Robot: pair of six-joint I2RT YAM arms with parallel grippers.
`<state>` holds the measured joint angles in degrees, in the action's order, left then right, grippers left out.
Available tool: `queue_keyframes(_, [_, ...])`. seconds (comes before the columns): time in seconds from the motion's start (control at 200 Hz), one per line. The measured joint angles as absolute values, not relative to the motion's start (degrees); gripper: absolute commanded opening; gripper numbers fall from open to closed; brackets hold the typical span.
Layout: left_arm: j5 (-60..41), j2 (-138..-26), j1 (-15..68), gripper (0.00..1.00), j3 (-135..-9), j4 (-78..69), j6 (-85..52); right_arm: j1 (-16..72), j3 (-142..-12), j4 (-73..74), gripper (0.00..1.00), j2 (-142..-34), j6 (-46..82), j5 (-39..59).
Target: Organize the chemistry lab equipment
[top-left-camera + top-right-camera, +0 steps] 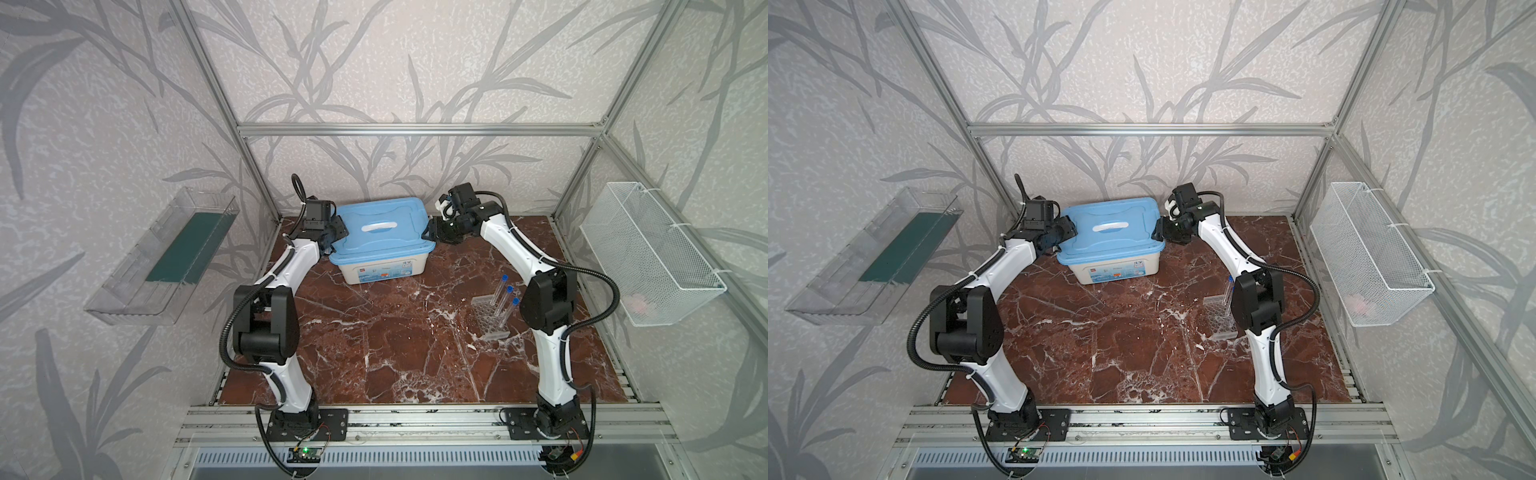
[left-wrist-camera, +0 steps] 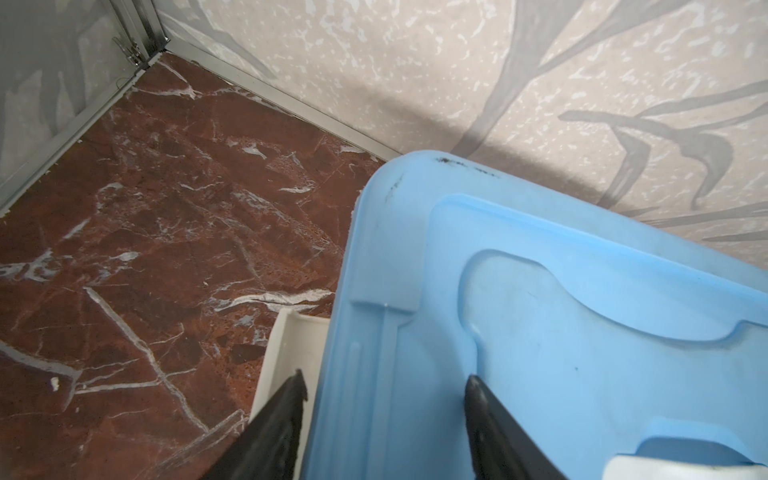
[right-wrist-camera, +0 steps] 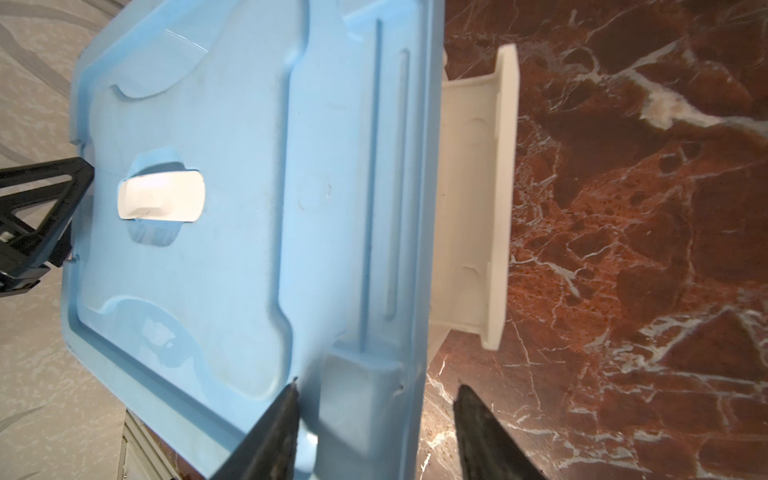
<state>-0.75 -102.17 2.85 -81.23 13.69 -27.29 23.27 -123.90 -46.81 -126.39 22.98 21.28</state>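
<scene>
The chemistry lab equipment in sight is a clear rack (image 1: pixel 490 322) with three blue-capped tubes (image 1: pixel 505 301) standing upright in it. It sits on the right side of the marble table (image 1: pixel 395 357), just beside the elbow of the right arm (image 1: pixel 548 303), and in a top view that elbow hides most of the tubes.

Well apart from the rack, at the back middle of the table, stands a white bin (image 1: pixel 374 272) with a blue lid (image 1: pixel 365 247) on top. The left gripper (image 1: pixel 337 236) is at the lid's left end and the right gripper (image 1: pixel 430 235) at its right end.

Each wrist view shows the jaws spread apart and straddling the lid's rim — one finger over the lid's top, the other outside its edge. On the right gripper's side a white latch (image 3: pixel 478 199) sticks out from the bin. Whether either gripper actually presses on the lid cannot be told.

A clear tray (image 1: pixel 166 257) hangs on the left wall and a wire basket (image 1: pixel 648 257) on the right wall — both off the table.
</scene>
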Motion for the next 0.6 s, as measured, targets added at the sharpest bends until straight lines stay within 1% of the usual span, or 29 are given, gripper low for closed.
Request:
queue_keyframes(0.07, [-1.28, -102.21, 2.74, 0.62, -81.19, 13.65, -27.4, 23.35, -127.81, -48.53, 0.56, -128.64, 22.17, 20.56])
queue_keyframes(0.215, [-1.72, -102.98, 2.57, 0.62, -82.26, 14.04, -27.59, 23.53, -130.23, -49.43, 0.55, -130.26, 20.99, 20.05])
queue_keyframes(0.41, [-1.43, -101.32, 2.39, 0.68, -80.9, 14.37, -27.44, 23.68, -130.34, -49.6, 0.53, -130.23, 19.77, 19.05])
queue_keyframes(0.475, [-1.32, -100.12, 2.2, 0.75, -80.47, 15.92, -27.09, 23.7, -130.34, -49.58, 0.53, -130.23, 19.62, 19.03])
queue_keyframes(0.545, [-1.3, -98.7, 1.74, 0.9, -79.35, 16.69, -26.74, 23.73, -130.26, -49.54, 0.53, -130.17, 19.59, 18.94])
queue_keyframes(0.6, [-1.5, -97.49, 1.19, 0.98, -77.93, 16.71, -26.59, 23.73, -130.1, -49.43, 0.53, -130.13, 19.57, 18.9])
